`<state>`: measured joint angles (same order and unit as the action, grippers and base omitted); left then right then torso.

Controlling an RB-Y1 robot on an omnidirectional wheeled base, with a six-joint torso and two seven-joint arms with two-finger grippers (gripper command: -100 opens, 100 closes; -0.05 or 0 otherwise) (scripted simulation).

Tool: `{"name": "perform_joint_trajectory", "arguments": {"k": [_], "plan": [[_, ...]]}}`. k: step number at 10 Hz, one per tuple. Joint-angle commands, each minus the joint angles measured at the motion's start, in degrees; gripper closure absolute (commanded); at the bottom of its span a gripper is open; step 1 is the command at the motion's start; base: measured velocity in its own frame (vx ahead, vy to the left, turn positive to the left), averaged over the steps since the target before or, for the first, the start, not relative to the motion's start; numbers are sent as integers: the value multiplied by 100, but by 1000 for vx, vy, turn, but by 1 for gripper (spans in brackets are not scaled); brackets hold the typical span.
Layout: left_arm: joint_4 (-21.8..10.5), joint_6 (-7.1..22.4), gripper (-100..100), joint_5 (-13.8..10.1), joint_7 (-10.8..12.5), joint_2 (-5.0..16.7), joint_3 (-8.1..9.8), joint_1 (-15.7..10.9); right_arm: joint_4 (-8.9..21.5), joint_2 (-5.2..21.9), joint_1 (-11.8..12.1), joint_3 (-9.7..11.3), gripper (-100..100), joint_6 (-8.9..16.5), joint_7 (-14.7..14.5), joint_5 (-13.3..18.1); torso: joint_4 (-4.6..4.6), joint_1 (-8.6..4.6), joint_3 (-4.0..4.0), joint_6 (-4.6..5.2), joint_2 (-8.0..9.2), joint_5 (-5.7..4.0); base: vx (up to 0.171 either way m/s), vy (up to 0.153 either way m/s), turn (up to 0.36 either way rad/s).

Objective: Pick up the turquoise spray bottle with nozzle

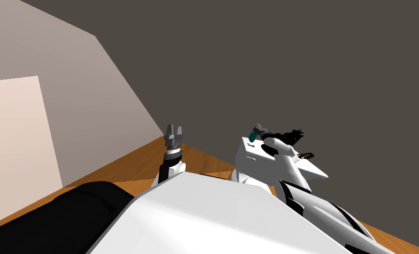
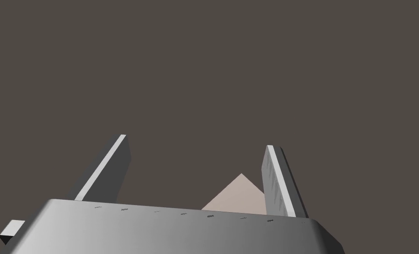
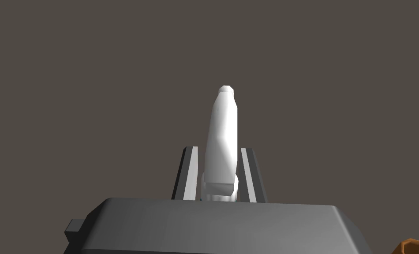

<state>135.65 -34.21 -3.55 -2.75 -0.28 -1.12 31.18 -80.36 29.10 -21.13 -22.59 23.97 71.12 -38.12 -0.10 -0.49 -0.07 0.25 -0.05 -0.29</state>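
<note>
My right gripper (image 3: 218,152) is shut on the spray bottle: its white nozzle head (image 3: 222,132) stands up between the two fingers, which press its sides. In the head view a bit of the bottle's turquoise body (image 1: 252,136) shows at the right gripper (image 1: 258,129), held up in front of a dark grey wall. My left gripper (image 1: 173,128) is raised to the left of it with its fingers apart. In its own wrist view the left gripper (image 2: 197,142) is open with nothing between the fingers.
A dark grey wall (image 1: 292,66) is close ahead and a lighter beige wall (image 1: 72,97) runs off to the left. Brown wooden floor (image 1: 129,163) lies below. A ragged black object (image 1: 294,136) sits just beyond my right hand. A black rounded shape (image 1: 72,207) lies low on the left.
</note>
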Motion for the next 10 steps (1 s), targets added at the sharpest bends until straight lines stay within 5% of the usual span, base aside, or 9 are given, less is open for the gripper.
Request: {"name": "perform_joint_trajectory", "arguments": {"k": [1, 10], "plan": [[0, 0, 0, 0, 0, 0, 0, 0, -85, 125, 273, -94, 100, -91, 129, -93, 0, 0, 0, 0, 0, 0, -46, -11, 153], [0, 0, 0, 0, 0, 0, 0, 0, -756, 773, 1873, -759, 100, -456, 936, -429, -36, -52, -9, 40, 17, -51, -13, 7, 158]]}}
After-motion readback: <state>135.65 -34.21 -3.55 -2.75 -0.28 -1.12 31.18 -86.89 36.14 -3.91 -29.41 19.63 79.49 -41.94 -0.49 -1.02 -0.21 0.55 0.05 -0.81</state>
